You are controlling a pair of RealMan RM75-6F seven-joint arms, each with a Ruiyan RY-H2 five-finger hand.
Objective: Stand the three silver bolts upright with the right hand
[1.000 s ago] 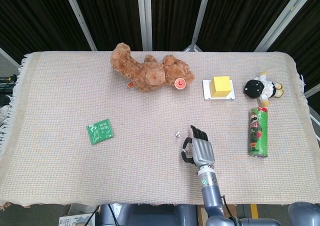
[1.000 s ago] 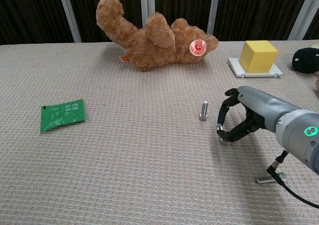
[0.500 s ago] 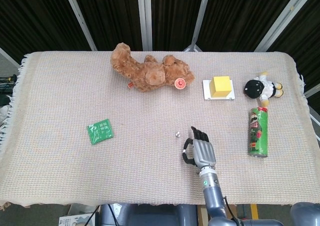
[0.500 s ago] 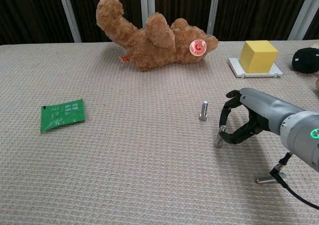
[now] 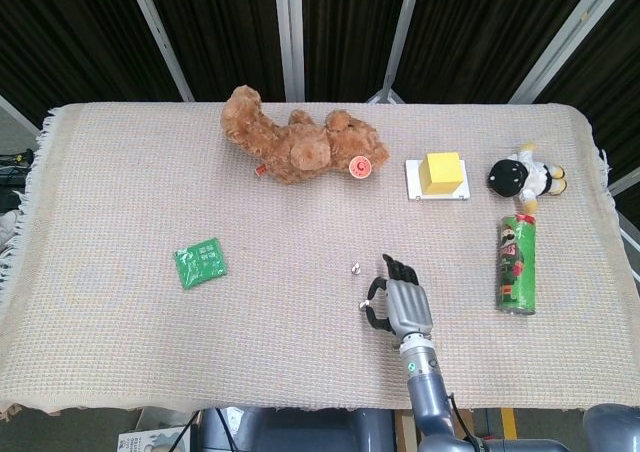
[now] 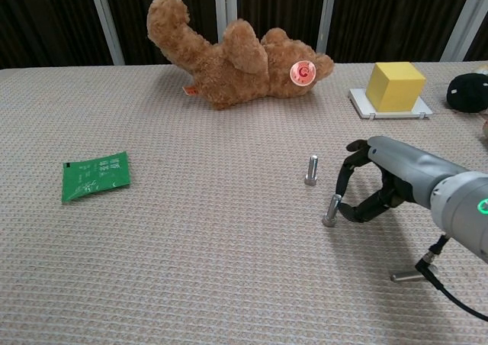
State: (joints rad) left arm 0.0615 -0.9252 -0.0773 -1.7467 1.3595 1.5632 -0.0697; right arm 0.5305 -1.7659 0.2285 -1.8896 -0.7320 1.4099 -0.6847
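Note:
One silver bolt point(image 6: 311, 169) point(image 5: 354, 268) stands upright on the woven cloth, left of my right hand point(image 6: 377, 183) point(image 5: 401, 303). A second silver bolt point(image 6: 331, 211) point(image 5: 364, 305) rests head-down on the cloth and leans slightly. My right hand's thumb and a fingertip pinch its upper end, while the other fingers curl above. The third bolt point(image 6: 408, 276) lies flat near the front edge, under my right forearm in the chest view; the head view hides it. My left hand is out of sight.
A brown teddy bear point(image 5: 300, 147) point(image 6: 229, 59) lies at the back. A yellow cube point(image 5: 443, 172) point(image 6: 395, 85) sits on a white plate at the back right, beside a black-and-white plush point(image 5: 525, 178). A green can point(image 5: 517, 264) lies right of the hand; a green packet point(image 5: 200, 262) point(image 6: 95, 175) lies left.
The pinched bolt has swung out left of the fingertips and tipped from nearly upright to slanted, head on the cloth. The hand shifted slightly right and toward the front.

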